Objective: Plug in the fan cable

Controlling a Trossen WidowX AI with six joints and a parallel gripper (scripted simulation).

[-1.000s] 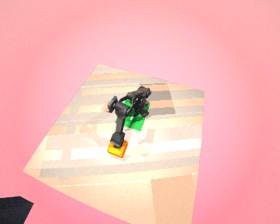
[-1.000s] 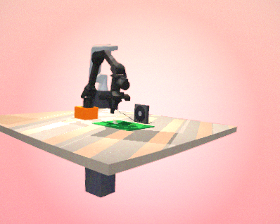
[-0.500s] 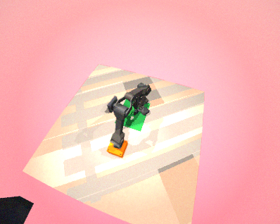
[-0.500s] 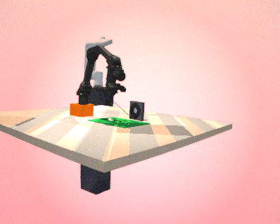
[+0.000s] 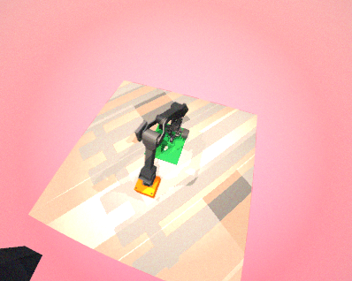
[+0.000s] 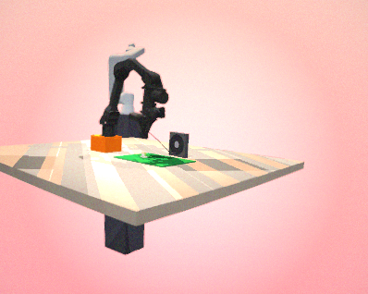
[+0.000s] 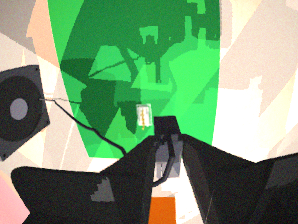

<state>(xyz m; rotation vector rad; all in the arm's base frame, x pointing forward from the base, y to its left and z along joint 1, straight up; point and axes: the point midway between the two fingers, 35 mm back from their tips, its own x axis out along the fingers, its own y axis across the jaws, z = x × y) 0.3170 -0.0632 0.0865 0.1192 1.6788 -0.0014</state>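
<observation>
My gripper (image 7: 167, 140) is shut on the fan cable's plug (image 7: 166, 125), a small dark block with a greyish body between the fingertips. In the exterior view the gripper (image 6: 145, 135) hangs above the green board (image 5: 170, 156) (image 6: 161, 161) (image 7: 197, 100). The white four-pin header (image 5: 165, 148) (image 6: 144, 155) (image 7: 144, 115) stands on the board, uncovered, up and left of the plug in the wrist view. The plug is apart from it. The dark cable (image 7: 95, 131) runs from the fan (image 5: 141, 131) (image 6: 178, 144) (image 7: 20, 107) and passes behind the left finger. The plug's lower end is hidden.
The fan stands upright beside the board. The arm's orange base (image 5: 143, 190) (image 6: 105, 143) (image 7: 162, 210) is on the other side of the board. The patterned table top (image 5: 99, 221) (image 6: 104, 185) carries them all. Arm shadows fall on the board.
</observation>
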